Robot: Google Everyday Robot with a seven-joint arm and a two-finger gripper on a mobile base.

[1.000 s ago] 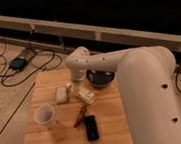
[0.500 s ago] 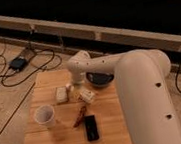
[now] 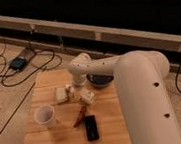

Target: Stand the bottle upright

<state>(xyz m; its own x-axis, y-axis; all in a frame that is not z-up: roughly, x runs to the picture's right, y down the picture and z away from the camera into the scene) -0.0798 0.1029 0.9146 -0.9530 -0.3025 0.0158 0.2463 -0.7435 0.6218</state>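
Note:
The bottle (image 3: 86,96) is small and whitish. It lies on its side near the middle of the wooden table (image 3: 110,134), just in front of the dark bowl (image 3: 100,80). My gripper (image 3: 77,85) hangs down from the white arm's wrist (image 3: 81,65). It is just behind and to the left of the bottle, between the bowl and the flat white block (image 3: 61,94). It is very close to the bottle's top end. I cannot tell whether it touches the bottle.
A white mug (image 3: 44,116) stands at the front left. A reddish item (image 3: 80,116) and a black flat device (image 3: 91,128) lie in front of the bottle. My thick white arm (image 3: 147,93) covers the table's right side. Cables (image 3: 12,67) lie on the floor to the left.
The wrist and gripper have come down a little toward the table beside the bottle. The bottle still lies in the same place.

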